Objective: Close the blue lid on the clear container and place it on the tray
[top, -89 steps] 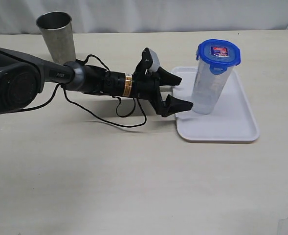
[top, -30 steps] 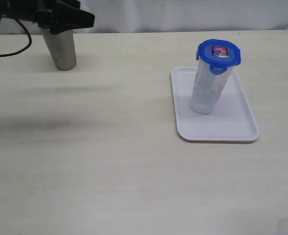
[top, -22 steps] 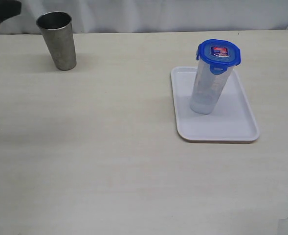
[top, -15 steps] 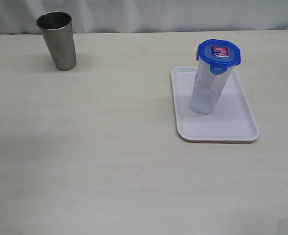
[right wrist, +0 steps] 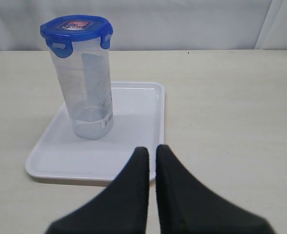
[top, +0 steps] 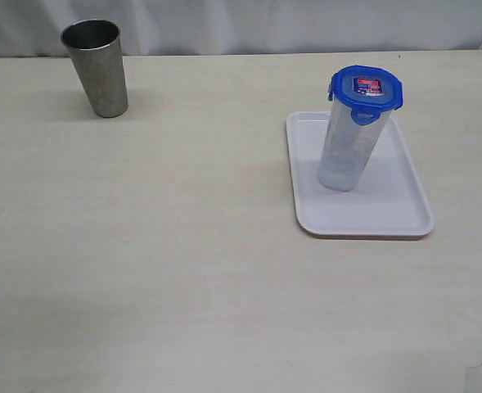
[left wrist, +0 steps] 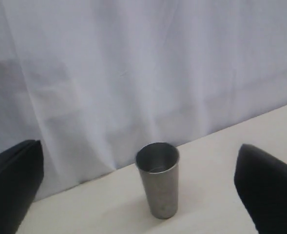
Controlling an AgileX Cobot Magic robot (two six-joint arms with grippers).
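Job looks all but done: clear container capped and standing on the tray

From where I stand, the clear container sits upright on the tray's far half, nearer its left rim, with the blue lid seated on top. The two snap flaps facing the right wrist camera look folded down. The far ones I cannot check.

The left end effector has its jaws spread wide and empty. It looks toward the steel cup, which is at the far left of the worktop, well apart from the tray. The right end effector has its jaws pressed together on nothing, its tips at the tray's near rim in its own camera. Neither arm shows in the exterior view.

What remains, I'd say, is only to leave things undisturbed. The container is tall and narrow, so a brush from either arm could tip it. Any move should go up and away from the tray, not across it. If a flap proves unlatched, press it from directly above while the base is steadied.

The lid carries a red-and-white sticker, its writing too small to read. A pale label with faint print runs down the container's side, and I can't read that either.
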